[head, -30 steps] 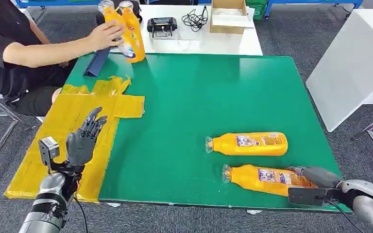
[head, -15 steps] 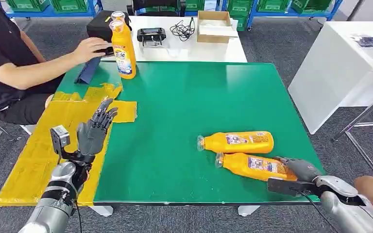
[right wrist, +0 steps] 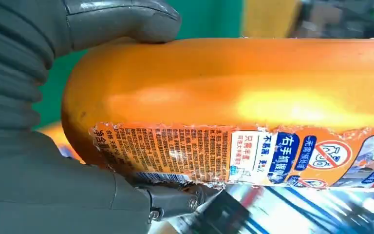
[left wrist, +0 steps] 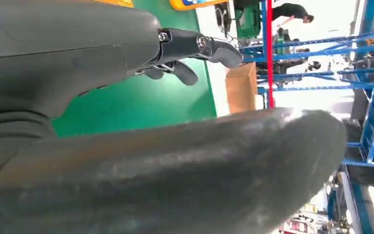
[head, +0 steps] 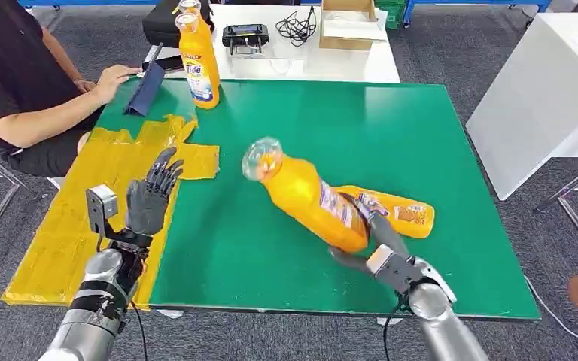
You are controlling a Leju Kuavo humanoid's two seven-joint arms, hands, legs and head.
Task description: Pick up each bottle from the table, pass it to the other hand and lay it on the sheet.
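Resting in right robot hand (head: 367, 239): bottle (head: 308, 197)

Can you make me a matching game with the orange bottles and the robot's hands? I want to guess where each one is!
Things:
1. bottle with its cap lifted up
2. bottle lying flat
3. upright bottle
4. left hand

Places or states:
A. standing at the far edge of the green table, near the person
B. open, above the edge of the yellow sheet
C. gripped by the right hand, raised off the table
D. resting on the table behind the held bottle

Pairs: 1-C, 2-D, 3-A, 4-B
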